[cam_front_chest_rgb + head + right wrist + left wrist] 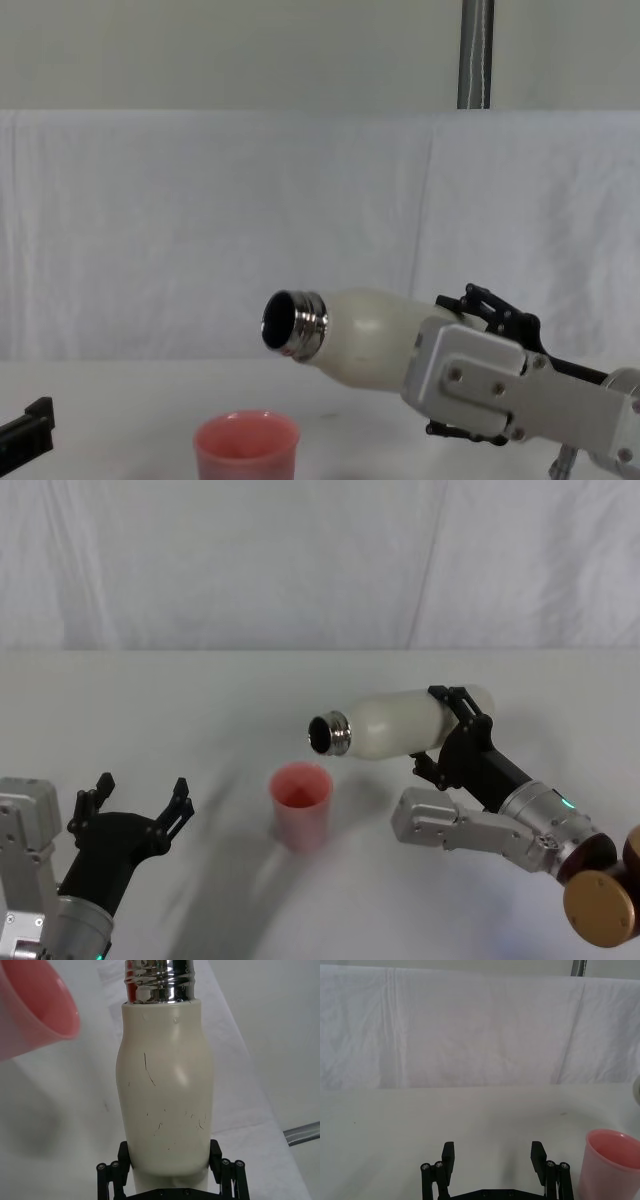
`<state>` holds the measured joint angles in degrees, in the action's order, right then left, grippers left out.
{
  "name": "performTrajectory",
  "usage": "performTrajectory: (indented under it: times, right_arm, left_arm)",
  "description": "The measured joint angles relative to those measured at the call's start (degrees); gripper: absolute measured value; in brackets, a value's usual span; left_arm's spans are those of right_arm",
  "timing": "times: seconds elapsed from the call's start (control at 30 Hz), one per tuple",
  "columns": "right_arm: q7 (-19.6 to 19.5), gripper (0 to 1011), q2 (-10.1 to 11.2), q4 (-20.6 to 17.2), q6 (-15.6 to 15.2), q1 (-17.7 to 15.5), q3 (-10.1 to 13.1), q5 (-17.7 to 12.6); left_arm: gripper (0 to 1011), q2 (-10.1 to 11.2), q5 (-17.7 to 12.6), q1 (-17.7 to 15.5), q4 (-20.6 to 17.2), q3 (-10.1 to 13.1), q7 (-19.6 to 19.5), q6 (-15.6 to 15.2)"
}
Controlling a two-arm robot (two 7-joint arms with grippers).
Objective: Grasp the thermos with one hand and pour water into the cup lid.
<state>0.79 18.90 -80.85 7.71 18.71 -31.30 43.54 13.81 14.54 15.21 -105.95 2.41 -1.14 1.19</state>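
Thermos hung tipped nearly level above the desk, clamped near its base by the right gripper, steel mouth just over the cup lid. Pouring looked about to start; next called for tilting further. Left gripper idled, spread open.

This looks like a lab or test booth made for recording. A creased white cloth hangs as a backdrop at 12 o'clock behind a plain white table. A bare metal pole rises above the cloth.
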Motion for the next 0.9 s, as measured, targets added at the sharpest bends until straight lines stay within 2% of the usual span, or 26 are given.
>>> performTrajectory:
  times: [0.43, 0.9]
  right_arm:
    - [-1.8, 962, 0.0, 2.5, 0.0, 1.7, -2.3, 3.3]
    - [-3.8, 962, 0.0, 3.4, -0.1, 2.9, -3.8, 5.8]
  left_arm:
    - [1001, 0.0, 0.0, 0.0, 0.0, 0.0, 0.0, 0.0]
    - [1001, 0.0, 0.0, 0.0, 0.0, 0.0, 0.0, 0.0]
